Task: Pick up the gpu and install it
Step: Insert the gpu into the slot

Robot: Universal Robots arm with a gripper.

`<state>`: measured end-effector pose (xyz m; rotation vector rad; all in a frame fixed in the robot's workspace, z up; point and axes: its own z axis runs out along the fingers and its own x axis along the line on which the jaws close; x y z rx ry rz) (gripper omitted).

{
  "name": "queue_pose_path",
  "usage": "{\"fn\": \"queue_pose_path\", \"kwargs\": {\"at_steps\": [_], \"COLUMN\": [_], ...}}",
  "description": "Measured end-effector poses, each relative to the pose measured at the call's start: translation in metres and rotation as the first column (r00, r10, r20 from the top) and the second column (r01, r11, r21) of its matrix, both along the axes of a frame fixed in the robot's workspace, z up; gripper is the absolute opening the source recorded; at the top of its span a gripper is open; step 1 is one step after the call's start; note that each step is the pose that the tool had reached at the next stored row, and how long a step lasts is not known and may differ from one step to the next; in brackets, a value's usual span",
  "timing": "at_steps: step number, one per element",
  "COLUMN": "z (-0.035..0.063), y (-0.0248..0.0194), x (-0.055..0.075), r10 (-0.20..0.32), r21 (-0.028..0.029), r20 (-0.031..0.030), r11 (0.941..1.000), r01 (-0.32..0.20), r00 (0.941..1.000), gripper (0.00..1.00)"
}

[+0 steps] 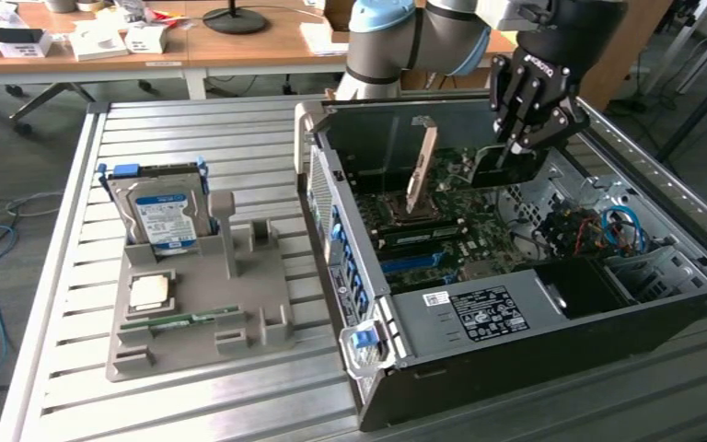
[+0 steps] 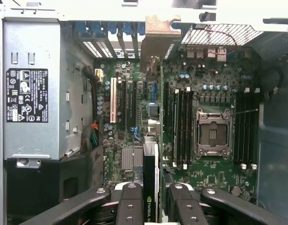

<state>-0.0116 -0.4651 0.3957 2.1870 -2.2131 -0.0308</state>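
Clearly the gripper (image 1: 519, 147) is closed on the gpu (image 1: 499, 172), holding it on edge inside the open computer case (image 1: 550, 364) at the upper right of the exterior view's frame. In the wrist view the black fingers (image 2: 129, 206) press both faces of the card (image 2: 151, 164), which runs edge-on across the motherboard (image 2: 204, 180) toward the silver bracket (image 2: 155, 30) at the rear wall.

Whether the card's lower edge already touches a slot cannot be told from these pictures.

The main risk is misalignment. The card appears to stand between the long black slot (image 2: 132, 105) and the memory slots (image 2: 181, 124). If its edge sits beside the slot and not over it, a push downward would probably load the board or bend the connector.

The bracket is a second hazard. If it meets the case's rear frame before the card is level, one end could seat while the other rides high.

The grip is near one end of the card, well apart from the bracket, so pressing there may tip it lengthwise. A slip in the fingers under that load would likely leave it half seated and leaning toward the memory slots.
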Motion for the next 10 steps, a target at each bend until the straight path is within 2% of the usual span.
{"fn": "queue_pose_path", "kwargs": {"at_steps": [5, 10], "z": [-0.008, -0.011], "y": [0.0006, 0.0006], "x": [-0.0008, -0.001], "r10": [-0.02, -0.023], "r21": [0.0, 0.0007], "r20": [0.0001, 0.0001], "r11": [0.9998, 0.9997], "r01": [0.02, 0.023], "r00": [0.9998, 0.9997], "gripper": [0.26, 0.26]}}
